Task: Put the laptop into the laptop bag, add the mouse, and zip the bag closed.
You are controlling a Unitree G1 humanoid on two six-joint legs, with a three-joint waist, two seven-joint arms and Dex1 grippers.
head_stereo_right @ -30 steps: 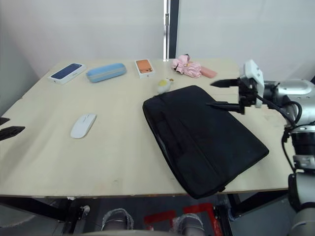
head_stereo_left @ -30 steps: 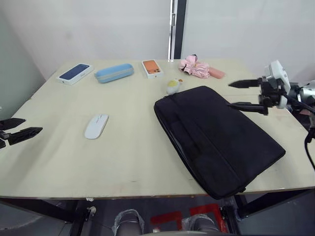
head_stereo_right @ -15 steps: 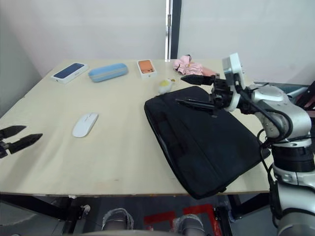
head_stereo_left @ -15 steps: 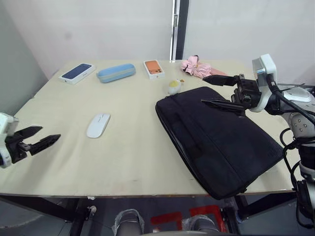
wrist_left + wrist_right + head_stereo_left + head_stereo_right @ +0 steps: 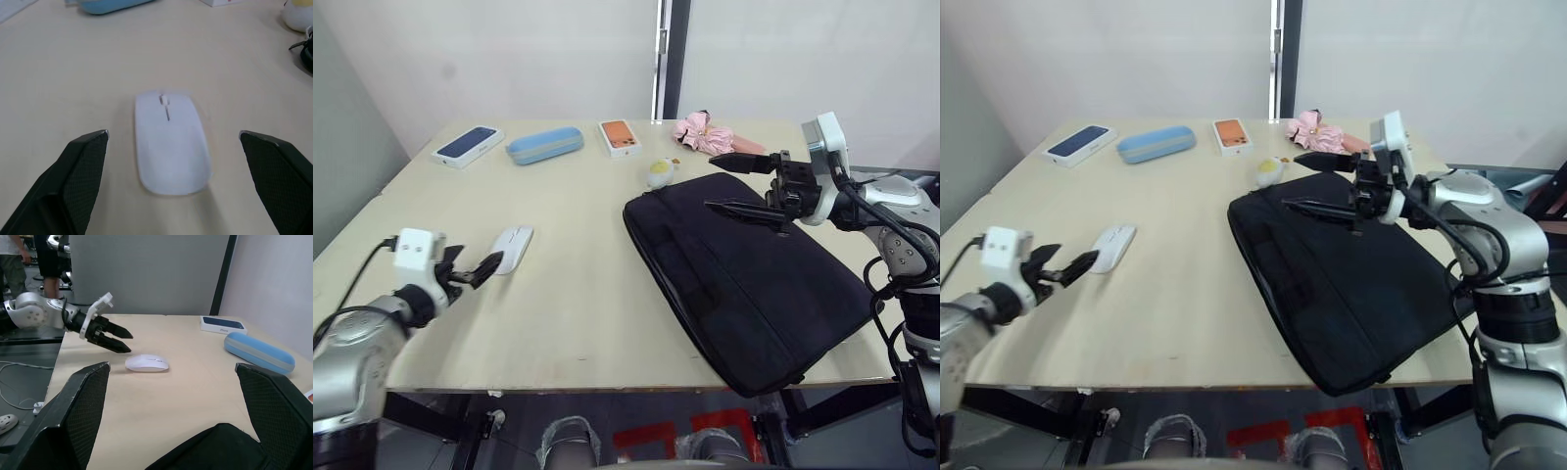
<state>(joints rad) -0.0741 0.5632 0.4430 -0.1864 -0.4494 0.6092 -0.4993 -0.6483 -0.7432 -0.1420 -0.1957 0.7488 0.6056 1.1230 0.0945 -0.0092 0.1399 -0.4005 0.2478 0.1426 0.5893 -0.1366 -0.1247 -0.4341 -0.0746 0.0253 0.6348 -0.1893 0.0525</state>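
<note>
Since the frame half a second ago, the left gripper (image 5: 480, 270) has swung in from the near left table edge toward the mouse (image 5: 511, 249); the right gripper (image 5: 722, 182) has shifted only slightly over the bag.

Left arm: forearm reaches in low from the near left corner, wrist camera block on top, fingers pointing at the near end of the mouse. Jaws spread wide; in the left wrist view the two black fingers (image 5: 73, 166) stand either side of the mouse (image 5: 171, 143), short of it and not touching.

Right arm: elbow bent, forearm coming in from the right, gripper held level above the far part of the laptop bag (image 5: 749, 276). Jaws spread, nothing between them.

Laptop bag: one, black fabric, lying flat and skewed on the right half of the table, its near corner overhanging the front edge. A yellowish-white plush charm (image 5: 660, 172) lies just beside its far corner. Laptop itself not visible; whether it is inside the bag cannot be told.

Surface: one pale wooden table (image 5: 578, 323) on a dark frame. Plain light walls behind, with a dark vertical strip (image 5: 672, 59) between the panels. A person's legs (image 5: 11, 264) stand far back in the right wrist view.

Count along the far edge: one dark-blue phone box (image 5: 464, 146), one light-blue oval case (image 5: 542, 145), one orange-faced phone box (image 5: 619, 137), one pink folded umbrella (image 5: 710, 135). Mouse: one.
</note>
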